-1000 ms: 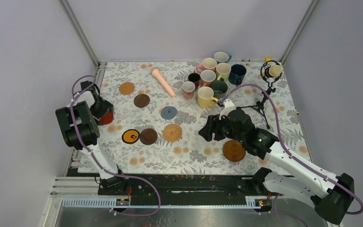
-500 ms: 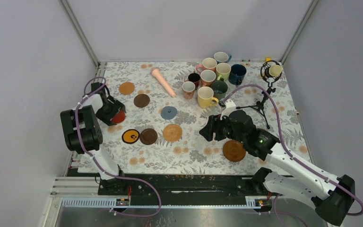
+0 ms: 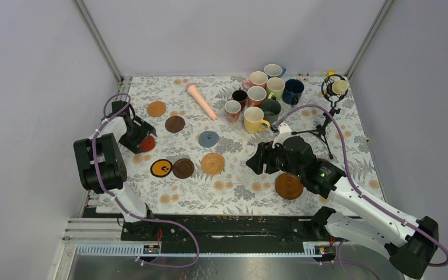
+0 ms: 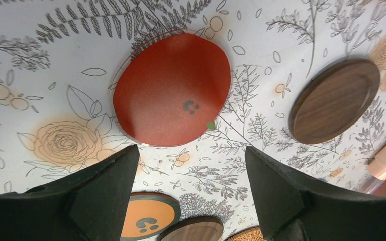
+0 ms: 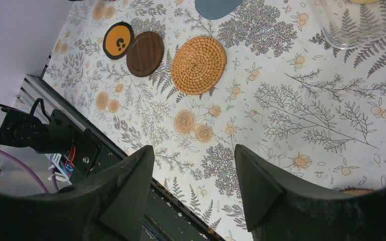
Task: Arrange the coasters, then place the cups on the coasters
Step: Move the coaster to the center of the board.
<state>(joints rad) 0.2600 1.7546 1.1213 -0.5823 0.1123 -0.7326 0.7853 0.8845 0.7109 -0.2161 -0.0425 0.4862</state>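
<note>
Several coasters lie on the floral table: a red one (image 3: 147, 143), orange wood (image 3: 156, 108), dark brown (image 3: 175, 123), grey-blue (image 3: 208, 139), black with a yellow middle (image 3: 161, 168), a second dark brown (image 3: 183, 168), tan woven (image 3: 213, 163) and a larger orange wood one (image 3: 289, 185). The cups (image 3: 261, 93) cluster at the back, with a yellow cup (image 3: 253, 119) nearest. My left gripper (image 4: 191, 148) is open and empty, and the red coaster (image 4: 173, 90) lies flat just beyond its fingertips. My right gripper (image 5: 193, 148) hangs open and empty above bare cloth, right of the woven coaster (image 5: 198, 64).
A long pink tapered stick (image 3: 201, 100) lies at the back centre. A black tripod microphone (image 3: 328, 111) stands at the back right, beside the cups and behind the right arm. The table's black front rail (image 5: 130, 175) shows under the right gripper.
My left gripper has swung right, away from the table's left edge, and the red coaster now lies slightly further right. The right arm has hardly moved.
</note>
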